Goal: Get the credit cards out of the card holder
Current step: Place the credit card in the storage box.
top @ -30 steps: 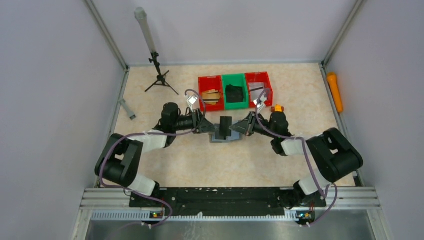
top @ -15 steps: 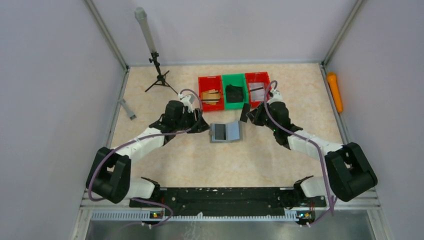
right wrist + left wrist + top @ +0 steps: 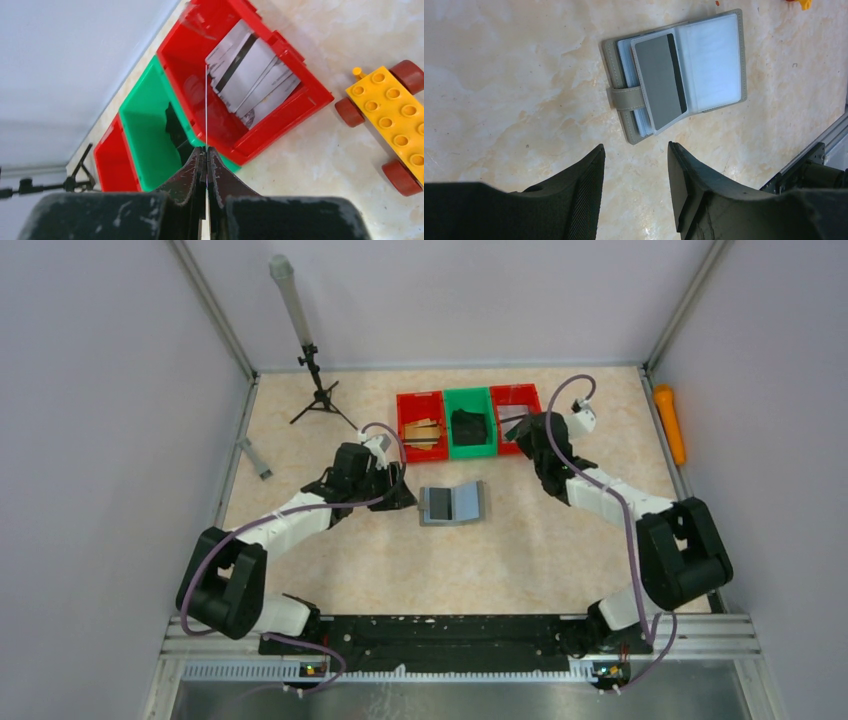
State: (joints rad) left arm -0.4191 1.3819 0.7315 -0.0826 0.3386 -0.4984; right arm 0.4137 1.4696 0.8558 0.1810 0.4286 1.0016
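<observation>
Right end effector (image 3: 206, 154) clamped one credit card (image 3: 206, 107) edge-on over the red bin (image 3: 302, 106); left end effector (image 3: 635, 148), half-open, empty, faced card holder (image 3: 711, 62).

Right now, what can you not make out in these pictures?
Left wrist view: how many credit cards remain in the card holder; the top one and cloudy sleeves cover the rest.
Right wrist view: the face of the held card; it stands edge-on in the shut right gripper.
Right wrist view: the yellow toy car; the frame edge cuts its right end.
</observation>
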